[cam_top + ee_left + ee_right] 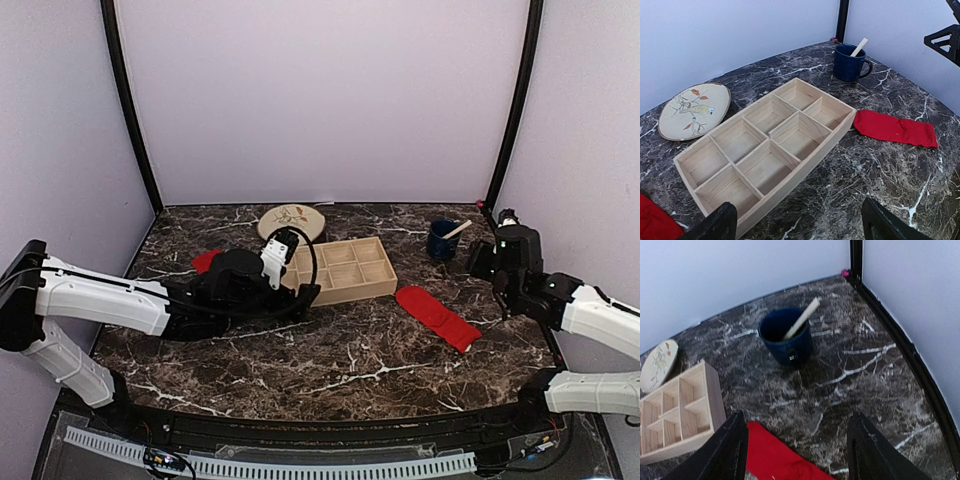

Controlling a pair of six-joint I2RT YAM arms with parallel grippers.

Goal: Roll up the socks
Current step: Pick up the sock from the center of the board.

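Plainly, the flat bright red fabric sock [437,317] on the dark marble table [350,370] falls to the right arm. It lies just right of the pale wooden compartment tray [345,268], its long axis running diagonally from the tray's near corner toward the near right. The right gripper [797,455] hangs over its far end with fingers spread apart and nothing held. The red cloth shows low between them in the wrist view, slightly toward the left finger.

The left gripper [800,225] is also wide apart and empty. It sits across the tray from that sock. A second red sock [205,262] lies at far left, partly hidden behind the left arm.

A dark blue mug [786,340] holding a wooden stick [801,319] stands beyond the right gripper, and a round plate painted with birds [694,110] lies behind the tray, both apart from the flat sock.
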